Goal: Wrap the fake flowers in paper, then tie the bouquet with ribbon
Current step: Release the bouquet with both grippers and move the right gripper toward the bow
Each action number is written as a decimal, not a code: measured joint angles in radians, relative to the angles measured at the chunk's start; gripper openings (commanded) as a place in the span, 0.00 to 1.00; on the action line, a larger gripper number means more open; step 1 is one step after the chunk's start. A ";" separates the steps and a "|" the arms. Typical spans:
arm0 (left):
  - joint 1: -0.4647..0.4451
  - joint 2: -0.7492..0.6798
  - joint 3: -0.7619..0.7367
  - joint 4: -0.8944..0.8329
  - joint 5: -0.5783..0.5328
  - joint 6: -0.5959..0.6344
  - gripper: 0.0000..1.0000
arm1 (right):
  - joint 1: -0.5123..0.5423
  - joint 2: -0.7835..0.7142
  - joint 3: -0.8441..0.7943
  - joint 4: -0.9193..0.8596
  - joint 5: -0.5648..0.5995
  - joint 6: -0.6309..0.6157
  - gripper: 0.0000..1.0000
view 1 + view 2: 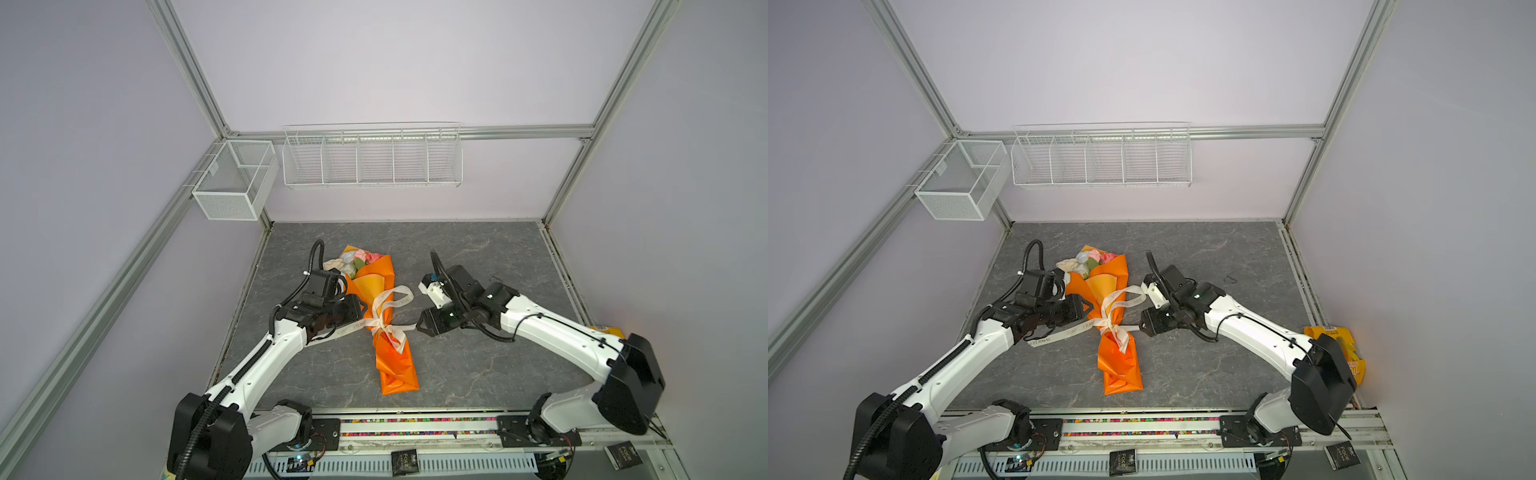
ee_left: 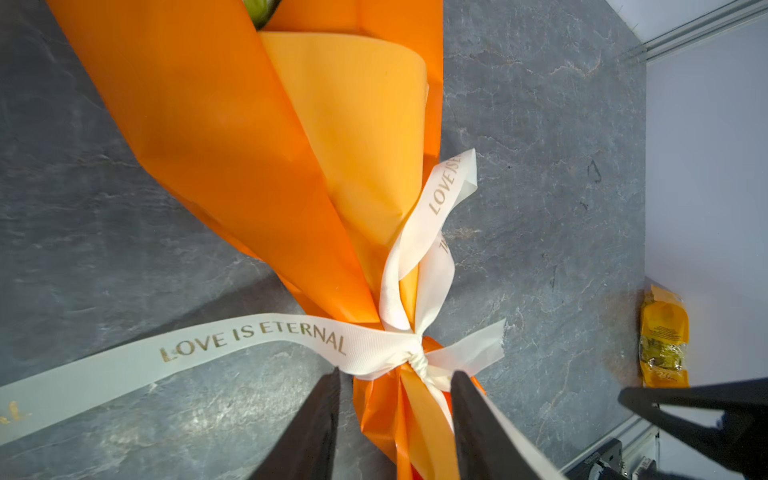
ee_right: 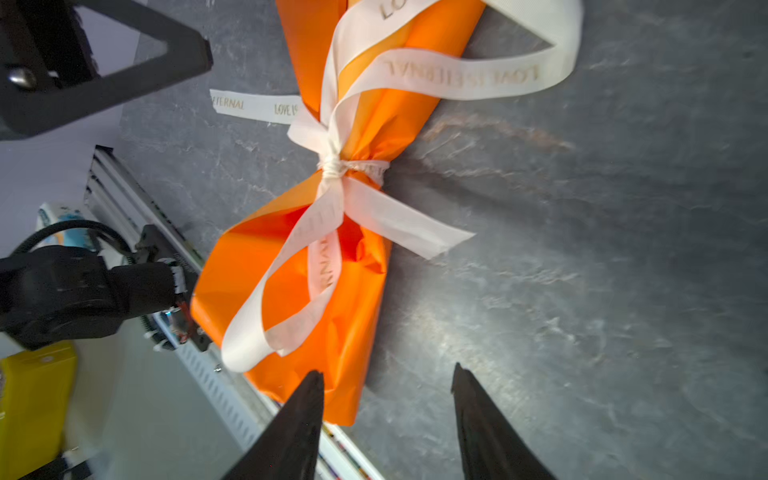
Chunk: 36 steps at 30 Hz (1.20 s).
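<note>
Bouquet tied, grippers let go: the bouquet (image 1: 356, 258) lies near the middle of the grey counter (image 1: 478, 365), rolled in an orange wrap (image 1: 395, 365). In both top views its pink, cream and white heads point to 11 o'clock and the wrap's folded foot to 5 o'clock.

A cream ribbon (image 2: 249, 336) lettered "LOVE IS ETERNAL" cinches the wrap at its narrow waist in a tight knot (image 2: 415, 353). One loop stands toward 1 o'clock of the knot and another lies along the wrap toward 5 o'clock. A long tail trails over the counter to 8 o'clock, and a short one reaches out to 3 o'clock.

My left gripper (image 2: 395, 378) sits at 10 o'clock of the knot, close against the wrap and above the long tail. Its jaws stand parted and clamp nothing, with the wrap showing in the gap between them.

My right gripper (image 3: 387, 370) sits at 3 o'clock of the knot, just off the short tail's end. Its jaws are parted too and hold nothing, and the right wrist view shows that tail ending clear of the fingertips.

A yellow packet (image 1: 1329, 332) lies at the counter's edge at 3 o'clock, partly behind my right arm. A white wire rack (image 1: 372, 160) hangs on the wall at 12 o'clock, and a mesh basket (image 1: 232, 178) at 11 o'clock.
</note>
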 measured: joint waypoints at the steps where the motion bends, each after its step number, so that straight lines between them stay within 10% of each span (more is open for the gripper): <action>1: 0.000 -0.003 -0.013 0.008 0.008 -0.006 0.46 | 0.003 -0.006 -0.045 0.037 0.013 -0.056 0.53; 14: 0.048 0.187 0.080 0.051 0.018 0.007 0.48 | 0.016 0.266 -0.006 0.157 0.161 -0.771 0.46; 24: 0.058 0.259 0.158 0.024 0.007 0.086 0.48 | -0.143 0.226 -0.019 0.154 0.219 -0.829 0.40; 36: 0.073 0.358 0.161 0.042 0.031 0.105 0.46 | 0.018 0.372 0.039 0.155 0.067 -0.826 0.44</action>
